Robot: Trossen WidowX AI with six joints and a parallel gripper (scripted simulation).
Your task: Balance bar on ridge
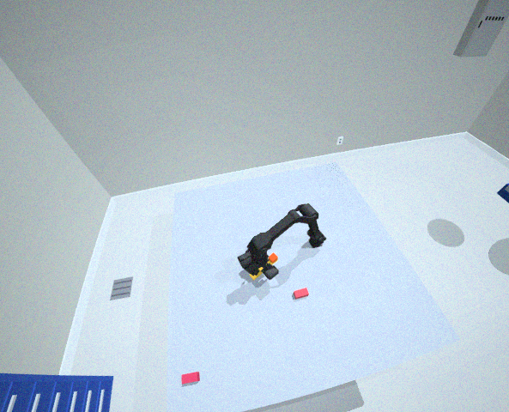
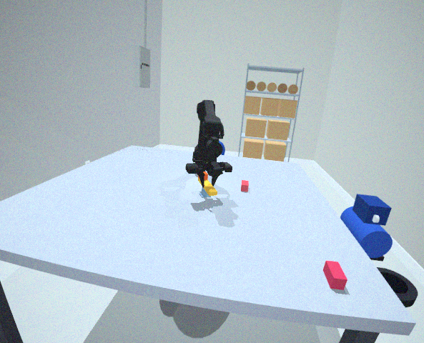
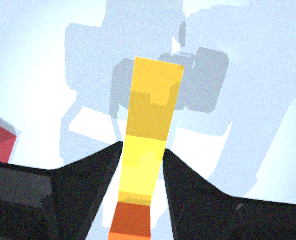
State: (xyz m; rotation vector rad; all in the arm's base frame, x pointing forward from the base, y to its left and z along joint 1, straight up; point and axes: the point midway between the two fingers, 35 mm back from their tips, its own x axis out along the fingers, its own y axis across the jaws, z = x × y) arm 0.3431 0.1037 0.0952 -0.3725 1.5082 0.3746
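Pale blue and lightly speckled, the tabletop (image 1: 334, 319) (image 2: 130, 239) (image 3: 33, 60) carries the arm's shadow around the work. Low over it, the end effector (image 1: 260, 271) (image 2: 208, 185) (image 3: 143, 149) points down, its fingers parted a little wider than the yellow rectangular bar (image 1: 254, 275) (image 2: 210, 189) (image 3: 153, 120) and gripping nothing.

The bar lies directly between the fingertips, one finger just beside each long side. Its long axis runs through the gap, crosswise to the line on which the fingers open. In the top view it slants from lower left to upper right, where the orange block (image 1: 273, 257) (image 2: 205, 175) (image 3: 130, 220) marks the end nearer the arm's foot. The next move probably calls for a little more opening, then a straight lift; a sideways drag could brush the bar and tip it.

Beneath the bar, a small blue-grey support (image 2: 205, 193), probably the ridge, shows in the exterior view. Farther out lie a small red block (image 1: 300, 293) (image 2: 244, 186) (image 3: 0, 142) and a second red block (image 1: 190, 378) (image 2: 334, 274), well apart from the bar.

The arm hides much of the bar from above, and the wrist view cuts off the orange block. Where bar meets support is too small to make out, so I cannot tell whether it is level.
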